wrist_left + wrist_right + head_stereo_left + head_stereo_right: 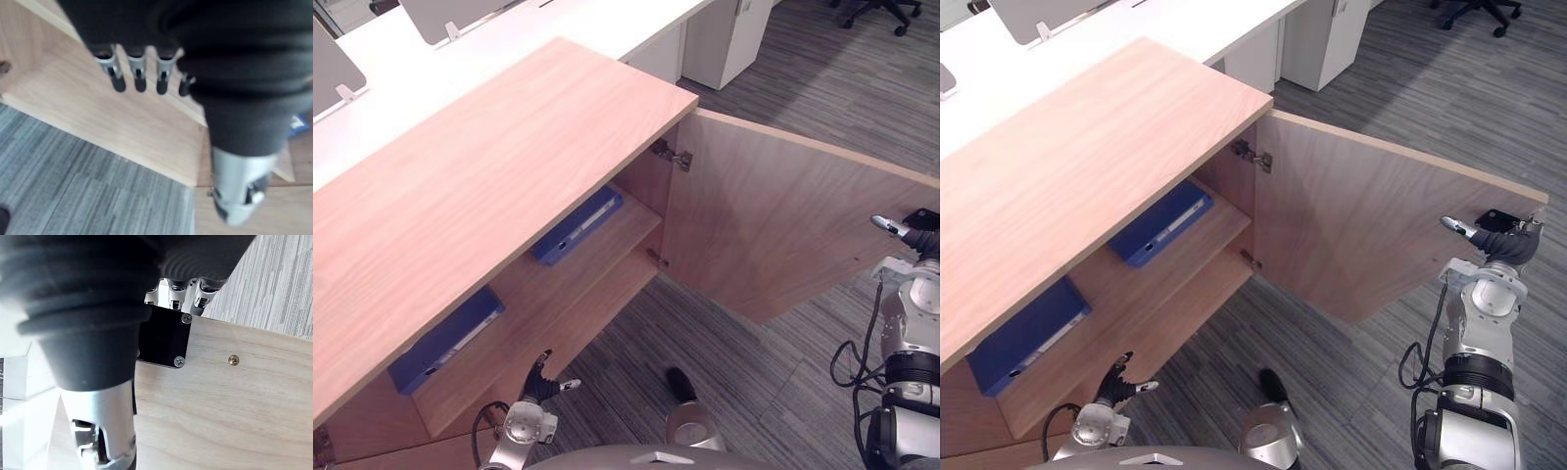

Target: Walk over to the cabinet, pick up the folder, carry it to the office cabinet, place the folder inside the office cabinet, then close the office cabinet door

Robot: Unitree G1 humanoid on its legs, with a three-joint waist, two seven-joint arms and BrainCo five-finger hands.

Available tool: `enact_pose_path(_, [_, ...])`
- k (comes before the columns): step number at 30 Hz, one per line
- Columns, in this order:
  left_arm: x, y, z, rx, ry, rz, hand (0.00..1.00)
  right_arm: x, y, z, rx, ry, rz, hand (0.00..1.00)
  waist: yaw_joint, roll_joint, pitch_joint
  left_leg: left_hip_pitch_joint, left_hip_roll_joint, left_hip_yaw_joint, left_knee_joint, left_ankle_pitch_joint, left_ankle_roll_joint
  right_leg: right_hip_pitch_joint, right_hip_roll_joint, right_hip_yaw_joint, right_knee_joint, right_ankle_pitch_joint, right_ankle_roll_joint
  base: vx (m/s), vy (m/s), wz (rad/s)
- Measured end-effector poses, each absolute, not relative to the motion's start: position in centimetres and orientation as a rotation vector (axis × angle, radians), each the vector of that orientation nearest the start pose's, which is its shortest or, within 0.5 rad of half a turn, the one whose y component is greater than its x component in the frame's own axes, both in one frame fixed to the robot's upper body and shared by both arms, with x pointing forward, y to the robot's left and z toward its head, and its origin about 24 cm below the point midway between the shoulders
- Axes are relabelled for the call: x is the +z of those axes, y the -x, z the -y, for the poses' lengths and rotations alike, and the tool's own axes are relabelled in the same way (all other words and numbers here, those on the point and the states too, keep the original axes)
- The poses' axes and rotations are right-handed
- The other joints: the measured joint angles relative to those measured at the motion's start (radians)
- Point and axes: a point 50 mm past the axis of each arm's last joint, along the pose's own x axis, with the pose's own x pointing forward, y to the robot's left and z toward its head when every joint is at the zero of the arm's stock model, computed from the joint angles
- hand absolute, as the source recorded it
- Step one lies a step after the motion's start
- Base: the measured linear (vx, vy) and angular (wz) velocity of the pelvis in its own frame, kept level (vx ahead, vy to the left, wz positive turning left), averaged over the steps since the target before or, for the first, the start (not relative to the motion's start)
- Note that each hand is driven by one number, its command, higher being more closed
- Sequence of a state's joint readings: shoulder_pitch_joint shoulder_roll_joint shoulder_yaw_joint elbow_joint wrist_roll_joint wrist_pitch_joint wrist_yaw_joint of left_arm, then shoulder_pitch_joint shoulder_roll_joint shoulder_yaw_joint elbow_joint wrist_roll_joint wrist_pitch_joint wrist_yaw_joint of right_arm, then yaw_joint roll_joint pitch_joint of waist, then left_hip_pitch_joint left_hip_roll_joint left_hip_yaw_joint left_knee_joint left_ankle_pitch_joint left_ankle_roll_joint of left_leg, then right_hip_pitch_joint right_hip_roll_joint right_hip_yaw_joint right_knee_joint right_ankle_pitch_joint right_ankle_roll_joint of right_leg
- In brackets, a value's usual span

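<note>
The wooden office cabinet [480,186] stands with its door [773,225] swung wide to the right. Two blue folders lie flat on its upper shelf, one at the right [579,227] and one at the left [445,341]. My right hand [1508,245] is at the door's far free edge, fingers [176,296] reaching over that edge beside a black plate [164,340], thumb sticking out. Low in front of the cabinet's bottom shelf [112,122], my left hand [540,384] hangs with relaxed fingers [139,73], holding nothing.
White desks [509,29] with screen dividers run behind the cabinet. A white pedestal unit [724,39] and an office chair [876,10] stand at the back right. Grey carpet [734,362] lies below the open door.
</note>
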State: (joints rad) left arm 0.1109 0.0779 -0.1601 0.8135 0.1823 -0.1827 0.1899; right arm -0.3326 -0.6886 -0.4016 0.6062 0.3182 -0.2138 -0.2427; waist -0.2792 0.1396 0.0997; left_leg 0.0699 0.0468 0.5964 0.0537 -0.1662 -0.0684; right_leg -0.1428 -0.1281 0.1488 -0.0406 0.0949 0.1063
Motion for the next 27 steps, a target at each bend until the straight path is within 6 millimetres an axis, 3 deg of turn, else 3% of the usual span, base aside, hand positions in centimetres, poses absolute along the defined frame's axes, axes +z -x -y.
enact_pose_path(5, [-12.8,-14.4,-15.8,-0.024,-0.336,-0.706,0.0,13.8,-26.2,39.3,-0.81,0.129,0.273,0.0,0.002,-0.006,0.004,-0.003,-0.004,-0.015,0.0,0.003,0.004,0.001,-0.004,-0.012,-0.003,0.001,0.001,-0.09,-0.07,0.04])
enact_pose_path(11, [-12.6,-14.8,-15.9,-0.022,-0.352,-0.69,0.0,13.6,-24.8,36.7,-0.841,-0.005,0.418,0.0,-0.001,-0.008,0.003,-0.003,-0.002,-0.02,-0.004,0.006,0.005,0.003,-0.002,-0.023,-0.006,0.007,0.01,-0.05,-0.062,0.0])
enact_pose_path(16, [-12.3,-15.5,-16.2,0.0,-0.356,-0.676,0.0,10.9,-22.7,33.7,-0.824,-0.065,0.416,0.0,-0.004,-0.023,-0.012,0.003,0.001,-0.017,-0.007,0.007,0.006,0.003,0.004,-0.012,-0.008,0.019,0.012,-0.06,-0.053,-0.08])
enact_pose_path(20, [-12.4,-15.4,-16.1,0.002,-0.358,-0.687,0.0,8.2,-21.0,30.7,-0.783,-0.127,0.371,0.0,-0.004,-0.069,-0.024,0.005,0.008,-0.006,-0.003,0.008,0.005,0.001,0.013,0.011,-0.009,0.031,0.007,-0.11,-0.073,-0.12])
enact_pose_path(22, [-12.4,-15.4,-15.9,-0.001,-0.361,-0.687,0.0,7.5,-20.1,29.7,-0.755,-0.133,0.352,0.0,-0.004,-0.08,-0.031,0.007,0.01,-0.002,-0.002,0.009,0.004,0.0,0.015,0.021,-0.009,0.034,0.006,-0.11,-0.074,-0.07])
enact_pose_path(27, [-12.6,-15.0,-15.7,0.0,-0.368,-0.7,0.0,6.7,-18.3,27.1,-0.683,-0.155,0.333,0.0,-0.003,-0.084,-0.034,0.017,0.015,0.008,-0.004,0.012,-0.003,0.0,0.027,0.039,-0.001,0.037,0.004,-0.11,-0.079,-0.1])
